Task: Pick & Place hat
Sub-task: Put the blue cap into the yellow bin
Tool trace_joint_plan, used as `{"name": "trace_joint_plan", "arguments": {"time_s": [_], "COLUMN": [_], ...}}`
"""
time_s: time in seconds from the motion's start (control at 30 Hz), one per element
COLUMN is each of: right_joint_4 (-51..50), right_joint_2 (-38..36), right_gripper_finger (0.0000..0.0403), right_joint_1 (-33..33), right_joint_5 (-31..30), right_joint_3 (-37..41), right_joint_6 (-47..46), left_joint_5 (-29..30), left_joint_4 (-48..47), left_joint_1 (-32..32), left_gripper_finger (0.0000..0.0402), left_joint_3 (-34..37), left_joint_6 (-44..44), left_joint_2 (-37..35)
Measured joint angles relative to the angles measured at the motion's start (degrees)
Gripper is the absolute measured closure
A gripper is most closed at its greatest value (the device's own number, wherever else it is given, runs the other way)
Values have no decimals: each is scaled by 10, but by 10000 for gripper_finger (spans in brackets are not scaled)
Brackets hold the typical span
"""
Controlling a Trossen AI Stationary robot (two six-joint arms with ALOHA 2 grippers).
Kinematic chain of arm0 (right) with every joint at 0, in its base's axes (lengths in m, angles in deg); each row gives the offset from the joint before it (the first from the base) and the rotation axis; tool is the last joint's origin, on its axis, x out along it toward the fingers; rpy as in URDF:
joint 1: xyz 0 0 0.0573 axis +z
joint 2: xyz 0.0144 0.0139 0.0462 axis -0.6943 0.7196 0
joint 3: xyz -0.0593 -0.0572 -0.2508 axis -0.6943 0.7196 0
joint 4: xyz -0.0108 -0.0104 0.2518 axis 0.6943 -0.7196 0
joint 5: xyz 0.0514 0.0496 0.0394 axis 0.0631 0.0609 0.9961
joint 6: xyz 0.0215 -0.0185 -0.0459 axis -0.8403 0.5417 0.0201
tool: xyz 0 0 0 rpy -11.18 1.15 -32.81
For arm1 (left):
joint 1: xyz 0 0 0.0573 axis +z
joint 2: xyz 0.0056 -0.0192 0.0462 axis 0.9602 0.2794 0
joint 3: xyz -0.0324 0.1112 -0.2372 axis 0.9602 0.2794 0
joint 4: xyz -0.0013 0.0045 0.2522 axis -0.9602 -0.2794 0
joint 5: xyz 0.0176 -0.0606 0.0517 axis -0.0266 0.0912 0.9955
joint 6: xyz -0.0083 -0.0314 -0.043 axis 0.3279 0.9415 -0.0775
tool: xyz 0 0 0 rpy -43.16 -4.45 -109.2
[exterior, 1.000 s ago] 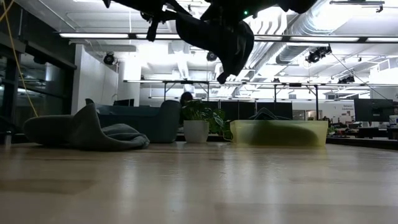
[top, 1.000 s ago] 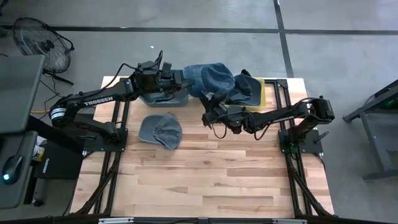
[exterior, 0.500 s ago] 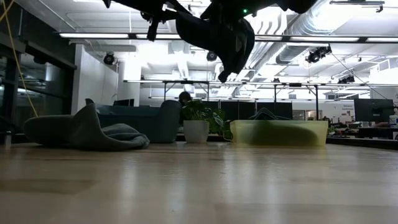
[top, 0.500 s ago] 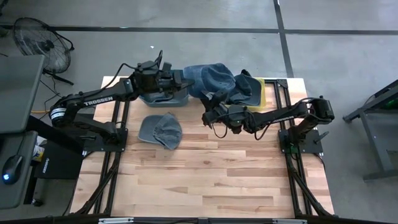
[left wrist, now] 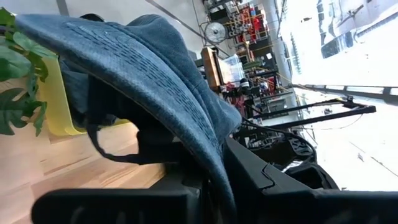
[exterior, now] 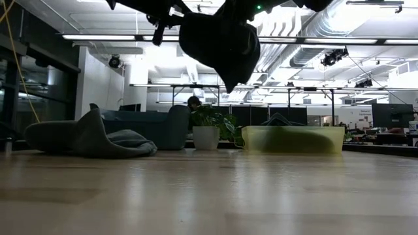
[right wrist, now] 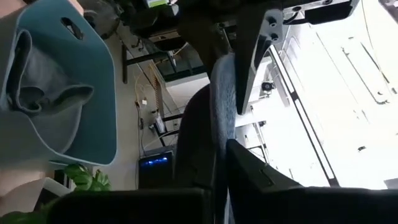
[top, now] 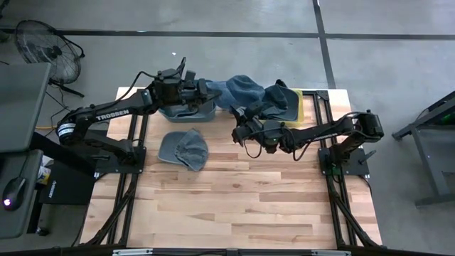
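A blue hat [top: 246, 91] hangs in the air over the table's far middle, between my two grippers; in the low view the hat [exterior: 219, 42] sags to a point. My left gripper [top: 212, 94] is at its left end and shut on it. My right gripper [top: 237, 114] is at its near side, also shut on it. A second, grey hat [top: 183, 148] lies flat on the wood at centre left. My left gripper pinches the blue hat's left edge [left wrist: 214, 168] between its two fingers, coming about level from the table's left. The hat is lifted clear and spreads away from the fingers. My right gripper pinches a fold of the hat's near edge [right wrist: 221, 134] between its two fingers, coming about level from the table's right and near side. The cloth hangs slack below the hold, clear of the table.
A blue-grey bin [top: 186, 112] holding cloth stands below my left gripper at the far left. A yellow bin [top: 298, 105] stands at the far right. A potted plant [exterior: 208, 127] shows between them in the low view. Bare wood fills the near half.
My right gripper has shut on the blue hat's near edge without shifting. The hat looks about the same from above, and in the low view it hangs slightly lower below the grippers.
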Motion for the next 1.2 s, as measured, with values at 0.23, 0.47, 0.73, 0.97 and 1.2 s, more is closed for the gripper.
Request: {"name": "trace_joint_plan", "arguments": {"time_s": [0.23, 0.47, 0.73, 0.97, 1.2], "right_joint_4": [-3, -1, 1, -6, -20], "right_joint_2": [0, 0, -1, 0, 3], "right_gripper_finger": [393, 393, 395, 395, 396], "right_joint_1": [0, 0, -1, -2, -2], "right_joint_5": [-5, -18, -34, -70, -119], "right_joint_3": [0, -1, -2, 0, 4], "right_joint_6": [-32, -35, -62, -71, -104], "left_joint_5": [-1, 18, -3, -8, 5], "left_joint_4": [2, 25, 77, 84, 125], "left_joint_1": [0, -1, -2, -2, -1], "left_gripper_finger": [362, 338, 213, 126, 108], "left_joint_3": [0, 1, 1, 1, -3], "left_joint_6": [-9, -36, -75, -106, -147], "left_joint_2": [0, 1, 2, 1, -11]}}
